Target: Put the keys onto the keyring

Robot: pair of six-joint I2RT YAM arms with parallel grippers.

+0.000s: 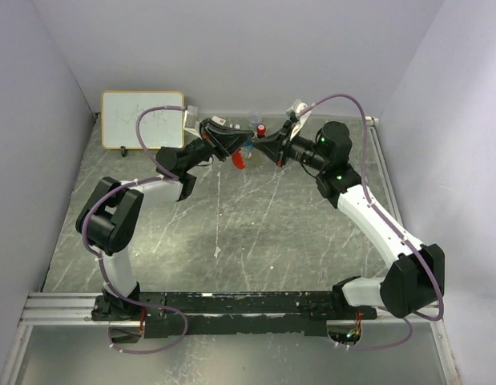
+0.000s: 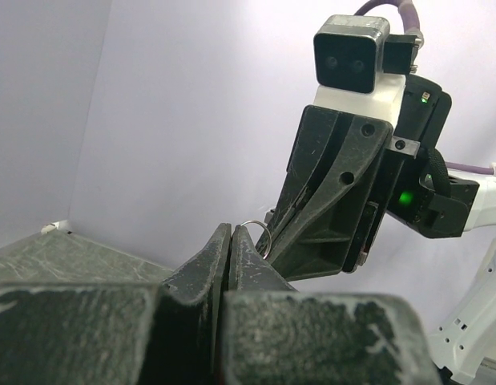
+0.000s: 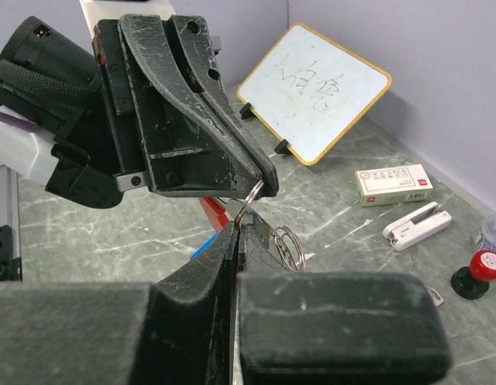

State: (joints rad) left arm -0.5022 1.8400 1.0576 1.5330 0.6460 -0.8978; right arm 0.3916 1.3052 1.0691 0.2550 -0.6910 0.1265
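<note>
Keyring: thin silvery ring (image 3: pixel 252 196) held up off the table at the far middle, between my two gripper tips; it also shows in the left wrist view (image 2: pixel 260 233).
Red tag: flat red tag (image 3: pixel 214 210) hangs under the ring, just left of my right fingers; from above it shows as a red sliver (image 1: pixel 239 160) below the spot where the tips meet.
Left gripper: my left gripper (image 3: pixel 264 172) comes in from the left with its fingers pressed together, the tips nipping the top of the ring.
Right gripper: my right gripper (image 3: pixel 235 241) comes in from the right with its fingers together, and the lower end of the ring sits at their seam.
Meeting point: the two tips are nearly touching, with only the ring between them.
Blue key: a patch of blue (image 3: pixel 201 245) shows low beside my right fingers, under the red tag; from above it is a blue speck (image 1: pixel 249 150) between the grippers.
Tan-gold key: I cannot pick it out.
Metal piece: a small flat silvery piece (image 3: pixel 262 233) and a second small ring (image 3: pixel 288 245) hang just right of my right fingertips; I cannot tell whether the piece is a key.
Whiteboard: propped upright at the far left (image 1: pixel 143 120).
White box: lies flat on the table near the whiteboard (image 3: pixel 392 184).
Red-and-black cylinder: stands upright on the far side, beyond the grippers (image 1: pixel 262 128).
</note>
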